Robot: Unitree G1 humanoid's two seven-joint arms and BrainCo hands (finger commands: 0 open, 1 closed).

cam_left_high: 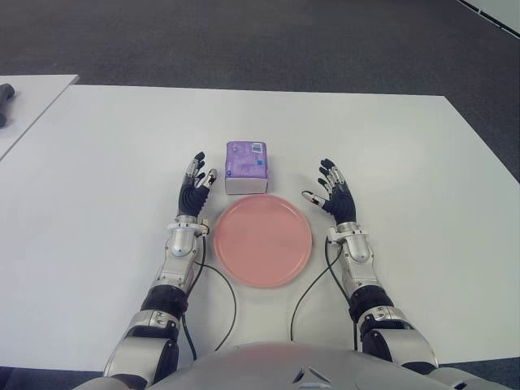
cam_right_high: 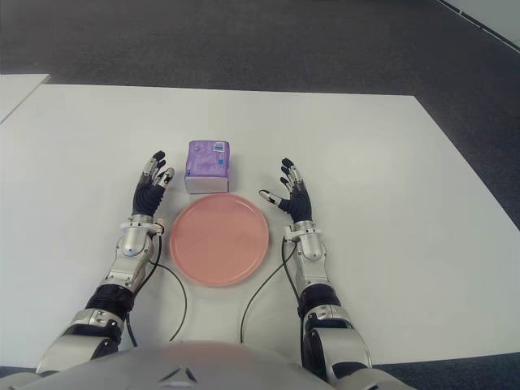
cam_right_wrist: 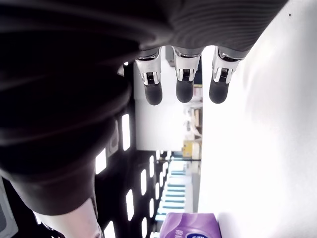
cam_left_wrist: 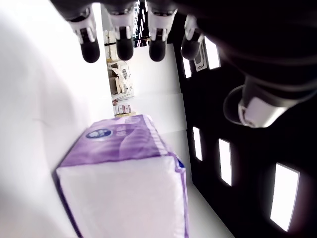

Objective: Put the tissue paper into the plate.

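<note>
Now | left hand (cam_left_high: 195,185), right hand (cam_left_high: 331,192) released | tissue pack (cam_left_high: 246,167) touches plate (cam_left_high: 262,240)

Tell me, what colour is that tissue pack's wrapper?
Purple on top, white on the near end; the tissue pack shows best in the left wrist view.

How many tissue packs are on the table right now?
1. The purple tissue pack lies on the white table just beyond the pink plate, between the open left hand and right hand.
</note>
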